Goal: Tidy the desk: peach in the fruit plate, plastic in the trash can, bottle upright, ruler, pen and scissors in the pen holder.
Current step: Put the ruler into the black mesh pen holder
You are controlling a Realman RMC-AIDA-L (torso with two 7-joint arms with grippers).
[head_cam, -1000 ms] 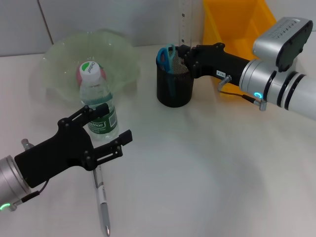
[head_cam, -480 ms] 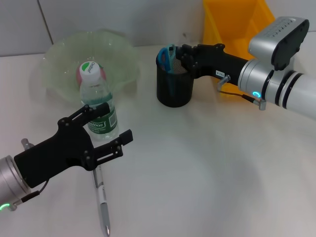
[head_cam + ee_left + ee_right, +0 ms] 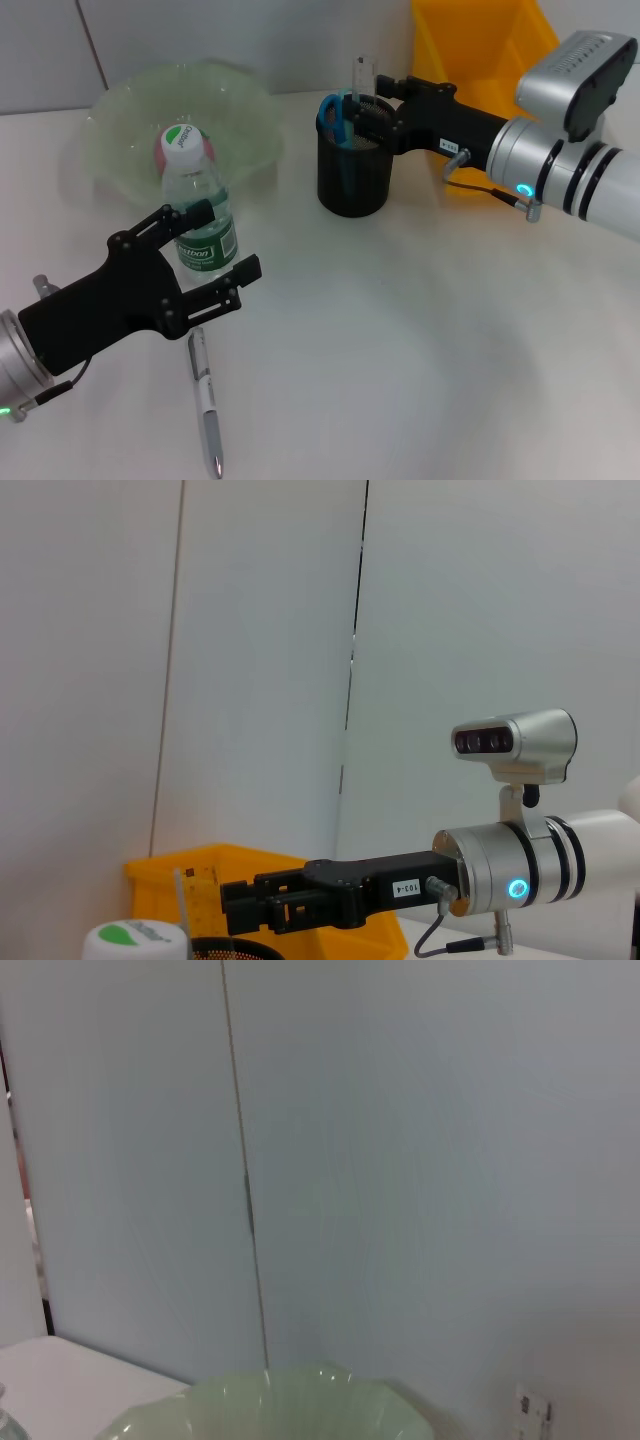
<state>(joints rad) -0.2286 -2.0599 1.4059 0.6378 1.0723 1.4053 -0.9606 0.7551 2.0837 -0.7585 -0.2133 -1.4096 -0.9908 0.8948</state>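
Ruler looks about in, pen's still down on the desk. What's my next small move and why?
Probably open the right tool and lift it clear: the clear ruler already stands in the black mesh pen holder beside the blue scissors. Only the pen remains flat on the desk, just below the left tool, which looks best placed to take it next.

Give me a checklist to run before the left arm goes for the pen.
1. Pen lying free on the desk: ok.
2. Left gripper open: ok.
3. Left gripper over the pen: not ok, it sits beside the bottle.
4. Bottle upright: ok.
5. Pen holder free of the right gripper: not ok, it hovers there with the ruler.
6. Peach in the fruit plate: ok.
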